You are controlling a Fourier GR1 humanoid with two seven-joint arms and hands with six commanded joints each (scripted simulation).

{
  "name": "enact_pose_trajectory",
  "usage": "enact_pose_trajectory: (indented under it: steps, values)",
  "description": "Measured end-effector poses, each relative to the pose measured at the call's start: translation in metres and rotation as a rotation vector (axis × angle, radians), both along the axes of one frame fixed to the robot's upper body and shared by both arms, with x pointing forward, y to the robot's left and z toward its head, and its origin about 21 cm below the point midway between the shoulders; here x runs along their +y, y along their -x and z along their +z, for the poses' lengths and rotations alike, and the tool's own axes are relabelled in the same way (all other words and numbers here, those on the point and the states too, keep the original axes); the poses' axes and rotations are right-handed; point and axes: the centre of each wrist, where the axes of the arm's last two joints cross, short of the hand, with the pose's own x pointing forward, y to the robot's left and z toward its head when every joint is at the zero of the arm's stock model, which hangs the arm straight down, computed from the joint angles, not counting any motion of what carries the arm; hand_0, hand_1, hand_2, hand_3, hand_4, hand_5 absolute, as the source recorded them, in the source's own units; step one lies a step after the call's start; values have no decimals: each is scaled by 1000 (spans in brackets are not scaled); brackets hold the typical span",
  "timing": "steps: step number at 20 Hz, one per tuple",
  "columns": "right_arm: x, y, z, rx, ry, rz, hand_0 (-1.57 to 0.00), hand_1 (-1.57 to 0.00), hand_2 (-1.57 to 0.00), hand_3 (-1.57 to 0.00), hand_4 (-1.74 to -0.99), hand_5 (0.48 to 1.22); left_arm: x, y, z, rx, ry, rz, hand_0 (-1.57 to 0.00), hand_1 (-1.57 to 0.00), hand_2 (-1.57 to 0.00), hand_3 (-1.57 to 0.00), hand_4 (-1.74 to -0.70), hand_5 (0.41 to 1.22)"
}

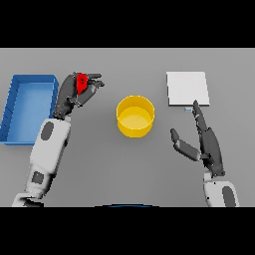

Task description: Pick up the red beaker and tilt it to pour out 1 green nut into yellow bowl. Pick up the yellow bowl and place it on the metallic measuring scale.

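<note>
Gripping the red beaker (82,83) in the left hand (74,94), fingers curling round it from the side, at about 10 o'clock from the yellow bowl (135,116) and well apart from it; appearing lifted off the grey surface (129,169), though hard to confirm from above. Beaker showing only partly behind the fingers, so tilt and any green nut inside not discernible. Bowl sitting upright at the scene's centre, mouth open to the top, seemingly empty, so pouring judged not yet done. Metallic measuring scale (187,88) lying flat at 2 o'clock from the bowl, near but not touching it, nothing resting on it. Right hand (201,142) hovering or resting at 4 o'clock from the bowl, fingers straight and spread, thumb splayed toward the bowl, one fingertip reaching just over the scale's near edge; probably waiting for the bowl transfer. Blue bin (15,107) sitting at 9 o'clock, just beside the left forearm. Next step likely carrying the beaker over the bowl's rim before tipping.
</note>
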Motion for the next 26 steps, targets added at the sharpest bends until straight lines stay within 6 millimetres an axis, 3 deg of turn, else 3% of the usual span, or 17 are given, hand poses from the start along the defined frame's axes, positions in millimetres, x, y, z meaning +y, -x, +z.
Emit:
enact_pose_trajectory:
  steps: [3,8,13,18,19,22,26]
  values:
    - [-1,0,2,-10,2,-5,1,1,1,1,-1210,664,8,-3,8,-14,-84,-19,-1562,-1562,-1563,-1559,-1730,1134]
    - [-2,3,5,3,16,-11,1,1,1,1,-1186,660,-3,-8,35,-52,-401,-109,-1568,-1568,-1568,-1567,-1737,1125]
    - [1,0,4,28,9,3,1,1,1,1,-1182,668,-30,-13,60,-98,-723,-215,-1570,-1570,-1570,-1570,-1740,1147]
    - [0,4,5,27,-15,2,1,1,1,1,-1187,676,-59,-16,72,-163,-1103,-294,-1571,-1571,-1571,-1571,-1741,1197]
    - [1,2,8,21,-16,1,1,1,1,1,-1191,675,-64,-15,74,-167,-1160,-316,-1571,-1571,-1571,-1571,-1689,1202]
    - [0,6,5,41,-32,-7,1,1,1,1,-1195,671,-72,-20,77,-188,-1372,-374,-1571,-1571,-1571,-1383,-1710,1211]
    - [4,2,0,60,-80,-10,1,1,1,1,-1206,639,-93,-26,89,-241,-1590,-471,-1571,-1571,-1571,-1295,-1719,1217]
